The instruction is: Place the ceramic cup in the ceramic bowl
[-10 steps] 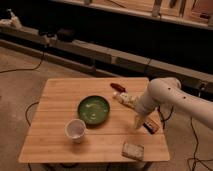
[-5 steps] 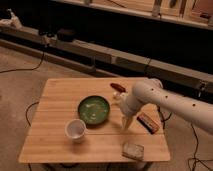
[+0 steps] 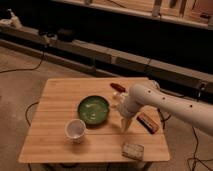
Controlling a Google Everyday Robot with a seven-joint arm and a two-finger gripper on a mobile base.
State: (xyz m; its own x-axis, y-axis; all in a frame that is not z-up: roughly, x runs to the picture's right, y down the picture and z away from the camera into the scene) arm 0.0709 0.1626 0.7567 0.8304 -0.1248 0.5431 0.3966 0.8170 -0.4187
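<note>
The hand [image 3: 124, 128] points downward over the bench [image 3: 55, 100], just right of the ceramic bowl [image 3: 93, 109], and it is released, with nothing in its grasp. Whether its tip touches the wood I cannot tell. It hangs from a white arm [image 3: 165, 102] that reaches in from the right edge of the view and bends at a rounded joint above the hand.

The ceramic bowl, green and glossy inside with a dark rim, sits near the middle of the bench and holds nothing. The ceramic cup [image 3: 75, 130], small and white, stands upright in front of the bowl and to its left, close to it but apart, well away from the hand.

To the right of the hand lies a flat brown-orange bar [image 3: 148, 122], set at an angle. Near the front edge, below the hand, rests a pale rectangular packet [image 3: 133, 150]. A small dark red item [image 3: 118, 87] lies near the far edge, behind the arm's joint.

A dark cable [image 3: 22, 68] trails across the floor [image 3: 20, 90] to the left of the bench, and a long low ledge [image 3: 80, 47] runs along the back.
</note>
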